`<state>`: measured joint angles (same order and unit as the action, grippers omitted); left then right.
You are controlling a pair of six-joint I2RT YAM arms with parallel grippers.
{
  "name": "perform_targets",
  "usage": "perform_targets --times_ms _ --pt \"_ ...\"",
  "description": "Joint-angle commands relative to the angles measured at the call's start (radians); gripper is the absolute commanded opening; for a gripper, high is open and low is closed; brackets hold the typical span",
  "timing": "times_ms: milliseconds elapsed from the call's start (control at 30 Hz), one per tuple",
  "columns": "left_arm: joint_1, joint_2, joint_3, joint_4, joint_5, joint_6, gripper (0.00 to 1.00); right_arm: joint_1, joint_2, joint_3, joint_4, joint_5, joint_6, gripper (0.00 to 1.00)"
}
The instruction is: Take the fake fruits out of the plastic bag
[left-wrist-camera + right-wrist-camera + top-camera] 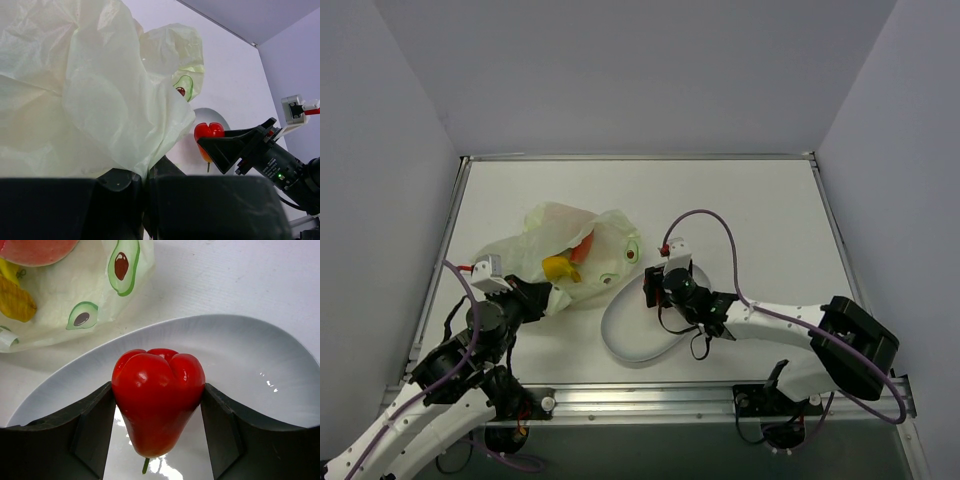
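Left arm is folded low at the near-left corner with the forearm angled up and right. The left gripper sits at the near edge of the bag. Its jaws are pressed together on a pinched fold of bag film, and the left wrist view shows the film bunched up above the fingers. Right arm reaches from its base at near right across to the left, wrist low, with the right gripper over the far end of the plate. Its jaws are partly spread and clamp a red fruit by its sides, lobed end pointing away from the wrist, stem toward it. The fruit is over the plate's inside; can't tell if the stem tip touches the surface. Bag lies on the bench left of the plate, its edge just beside the plate rim, avocado prints facing the right gripper. A yellow fruit and a reddish fruit beside it show through the bag's opening in the top view. The right wrist view cuts off the bagged fruits at its top-left corner. Anything else in the bag is hidden by crinkled film. In the top view the red fruit is hidden under the right gripper.
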<state>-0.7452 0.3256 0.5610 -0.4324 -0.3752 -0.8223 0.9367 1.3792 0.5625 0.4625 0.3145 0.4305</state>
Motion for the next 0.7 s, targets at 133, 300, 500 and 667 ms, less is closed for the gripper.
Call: perform_targets --times_ms 133,300,500,667 --pt "0.003 0.021 0.074 -0.035 -0.027 0.022 0.02 -0.001 -0.022 0.030 0.005 0.084 0.028 0.51" --pt "0.003 0.023 0.080 -0.048 -0.030 0.025 0.03 -0.003 -0.112 0.050 -0.087 0.094 0.014 0.77" --pt "0.003 0.013 0.074 -0.060 -0.033 0.018 0.02 0.001 -0.221 0.097 -0.169 0.055 -0.013 0.76" --pt "0.003 0.003 0.080 -0.085 -0.053 0.020 0.02 0.016 -0.220 0.164 -0.157 -0.067 -0.047 0.21"
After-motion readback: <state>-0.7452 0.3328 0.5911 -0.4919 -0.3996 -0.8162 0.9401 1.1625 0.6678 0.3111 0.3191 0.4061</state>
